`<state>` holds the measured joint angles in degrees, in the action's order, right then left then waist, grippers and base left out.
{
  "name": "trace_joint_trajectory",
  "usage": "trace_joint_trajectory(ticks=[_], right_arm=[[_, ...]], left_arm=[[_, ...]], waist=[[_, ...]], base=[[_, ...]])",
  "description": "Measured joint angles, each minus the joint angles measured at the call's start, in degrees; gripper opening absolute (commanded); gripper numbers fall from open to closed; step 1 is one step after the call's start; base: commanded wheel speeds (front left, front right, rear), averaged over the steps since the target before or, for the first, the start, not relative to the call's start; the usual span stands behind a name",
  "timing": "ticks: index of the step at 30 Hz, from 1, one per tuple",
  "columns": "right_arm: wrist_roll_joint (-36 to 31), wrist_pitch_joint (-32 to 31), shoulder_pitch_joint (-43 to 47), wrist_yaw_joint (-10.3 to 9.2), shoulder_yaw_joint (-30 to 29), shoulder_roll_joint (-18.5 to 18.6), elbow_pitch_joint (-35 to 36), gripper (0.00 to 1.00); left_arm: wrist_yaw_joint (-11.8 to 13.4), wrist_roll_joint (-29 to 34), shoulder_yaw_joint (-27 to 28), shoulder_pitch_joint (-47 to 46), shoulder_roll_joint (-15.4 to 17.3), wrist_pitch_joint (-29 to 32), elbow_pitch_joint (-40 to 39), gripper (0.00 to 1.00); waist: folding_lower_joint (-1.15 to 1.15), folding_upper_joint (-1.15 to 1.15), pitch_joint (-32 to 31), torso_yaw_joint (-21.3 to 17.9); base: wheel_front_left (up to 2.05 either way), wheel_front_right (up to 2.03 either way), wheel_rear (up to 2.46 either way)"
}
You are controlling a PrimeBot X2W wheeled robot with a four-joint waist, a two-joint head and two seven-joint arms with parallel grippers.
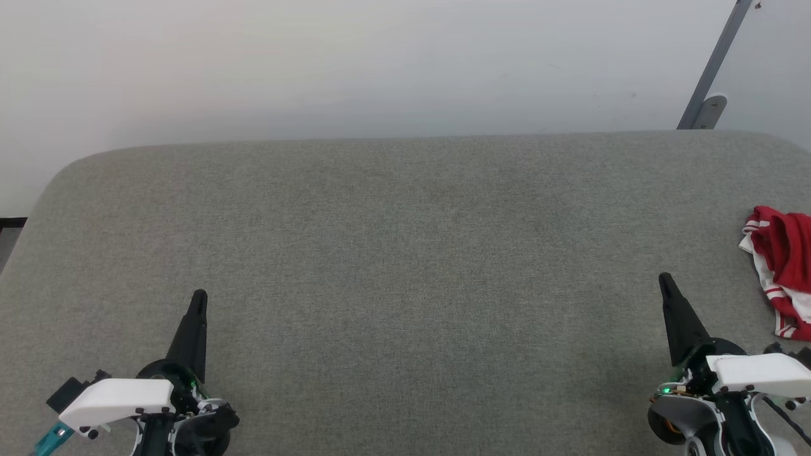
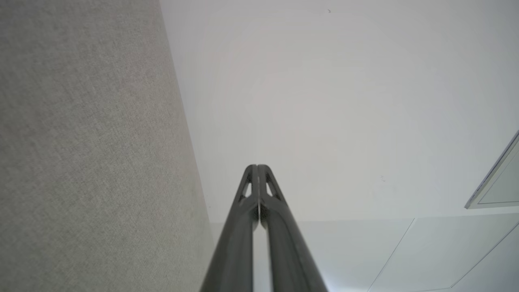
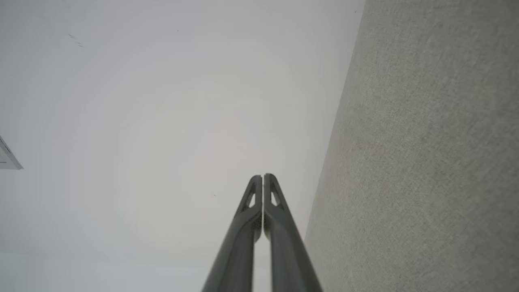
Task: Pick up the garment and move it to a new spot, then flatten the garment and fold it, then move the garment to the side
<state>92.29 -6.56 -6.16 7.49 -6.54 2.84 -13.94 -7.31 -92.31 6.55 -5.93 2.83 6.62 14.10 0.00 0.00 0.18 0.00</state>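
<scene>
Crumpled red-and-white garment (image 1: 785,266), flat grey woven surface (image 1: 393,253)

The garment (image 1: 787,248) is bright red with white stripes (in pairs), the padded surface (image 1: 405,266) speckled grey.

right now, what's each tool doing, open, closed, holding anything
left tool: closed, holding nothing
right tool: closed, holding nothing
</scene>
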Motion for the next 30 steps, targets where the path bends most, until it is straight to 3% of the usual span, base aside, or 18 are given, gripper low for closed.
trace_joint_trajectory(ticks=[30], right_arm=[[0.0, 0.0, 0.0, 0.0, 0.01, 0.0, 0.0, 0.0]], left_arm=[[0.0, 0.0, 0.01, 0.0, -0.02, 0.0, 0.01, 0.0]], waist=[[0.0, 0.0, 0.0, 0.0]], base=[[0.0, 0.0, 0.0]])
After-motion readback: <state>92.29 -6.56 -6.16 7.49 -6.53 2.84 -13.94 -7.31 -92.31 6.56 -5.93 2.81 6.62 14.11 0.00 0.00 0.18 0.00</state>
